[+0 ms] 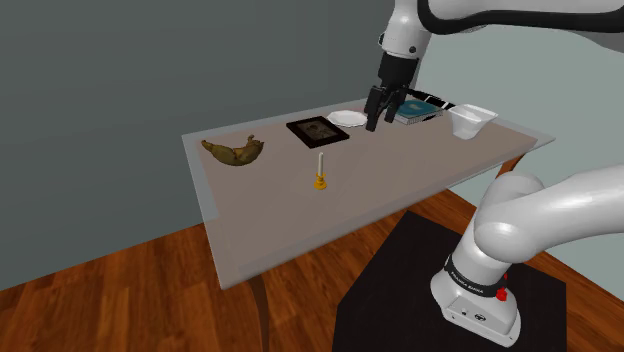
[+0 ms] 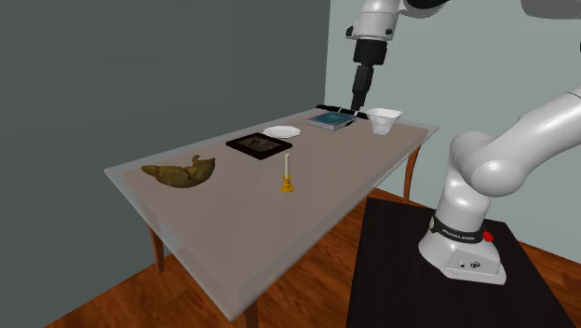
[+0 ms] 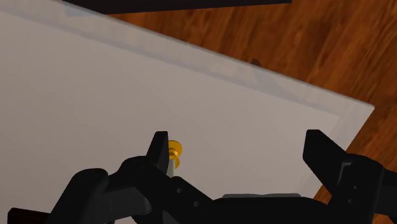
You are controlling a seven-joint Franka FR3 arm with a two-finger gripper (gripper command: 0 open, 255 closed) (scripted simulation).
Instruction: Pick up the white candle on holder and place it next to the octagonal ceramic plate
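On the table [image 1: 400, 185], the candle [image 1: 321, 172] is set alone — behind it, frame [image 1: 318, 130], plate [image 1: 347, 119], book [image 1: 420, 111] and bowl [image 1: 472, 120] are lined up.

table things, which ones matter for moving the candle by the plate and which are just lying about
Job: white candle on gold holder; white plate; tool, open.
Lying about: dark picture frame; teal book; white bowl; brown lumpy thing.
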